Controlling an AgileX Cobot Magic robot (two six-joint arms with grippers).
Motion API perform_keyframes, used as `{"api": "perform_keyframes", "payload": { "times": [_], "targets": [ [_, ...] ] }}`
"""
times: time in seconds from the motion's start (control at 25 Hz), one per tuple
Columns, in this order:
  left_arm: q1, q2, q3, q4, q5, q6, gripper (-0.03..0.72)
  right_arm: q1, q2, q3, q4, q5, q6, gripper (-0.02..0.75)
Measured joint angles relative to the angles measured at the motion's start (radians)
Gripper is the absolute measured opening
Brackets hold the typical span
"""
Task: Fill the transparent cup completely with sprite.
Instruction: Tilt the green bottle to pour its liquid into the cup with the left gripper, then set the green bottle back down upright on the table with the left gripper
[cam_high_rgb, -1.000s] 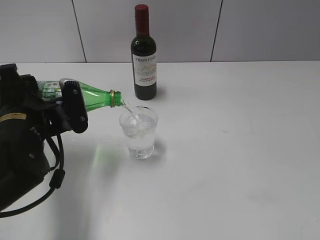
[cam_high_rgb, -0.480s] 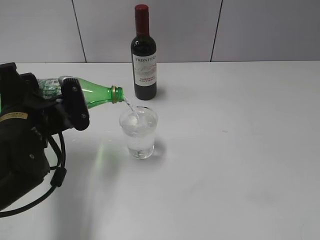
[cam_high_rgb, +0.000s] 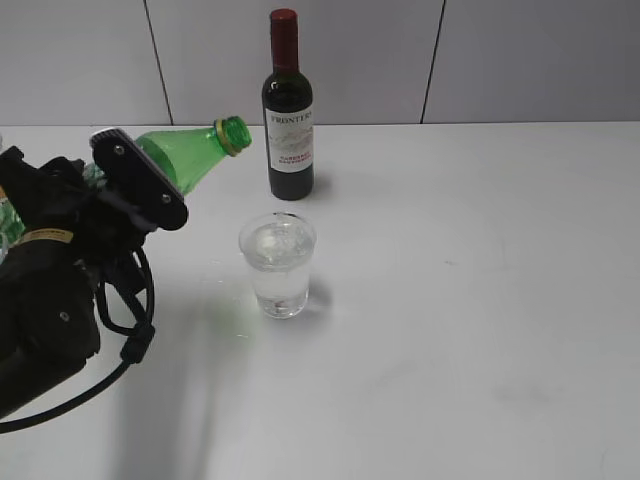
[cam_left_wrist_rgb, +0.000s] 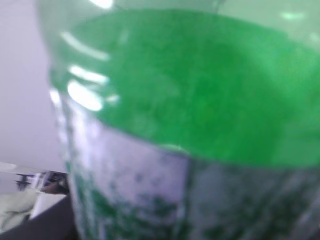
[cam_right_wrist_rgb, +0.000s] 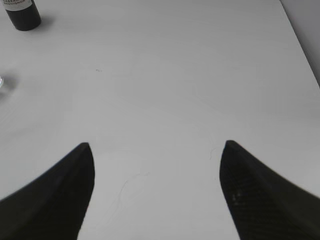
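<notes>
While left jaws clamp the green bottle (cam_high_rgb: 185, 155), transparent cup (cam_high_rgb: 278, 265) just right; right jaws wide.

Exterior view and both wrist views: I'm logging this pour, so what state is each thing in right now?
transparent cup: upright on the table, nearly full of clear liquid.
green bottle: uncapped, held tilted with its mouth raised, nothing pouring.
wine bottle: upright, red cap on.
left gripper: shut on the green bottle.
right gripper: open, empty, above bare table.
</notes>
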Motion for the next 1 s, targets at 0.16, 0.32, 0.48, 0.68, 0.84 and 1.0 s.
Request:
{"api": "perform_keyframes", "payload": {
  "times": [0.16,0.32,0.48,0.68,0.84,1.0],
  "targets": [
    [0.0,0.0,0.0,0.031,0.047,-0.28,0.446,0.0,0.0,0.0,0.0,0.0,0.0,0.591],
    [0.016,0.0,0.0,0.111,0.065,-0.538,0.446,0.0,0.0,0.0,0.0,0.0,0.0,0.591],
    [0.054,0.0,0.0,0.236,0.068,-0.779,0.446,0.0,0.0,0.0,0.0,0.0,0.0,0.591],
    [0.117,0.0,0.0,0.412,0.079,-1.111,0.446,0.0,0.0,0.0,0.0,0.0,0.0,0.59],
    [0.19,0.0,0.0,0.549,0.098,-1.367,0.446,0.0,0.0,0.0,0.0,0.0,0.0,0.59],
    [0.266,0.01,0.0,0.759,0.096,-1.514,0.446,0.0,0.0,0.0,0.0,0.0,0.0,0.59]
  ]
}}
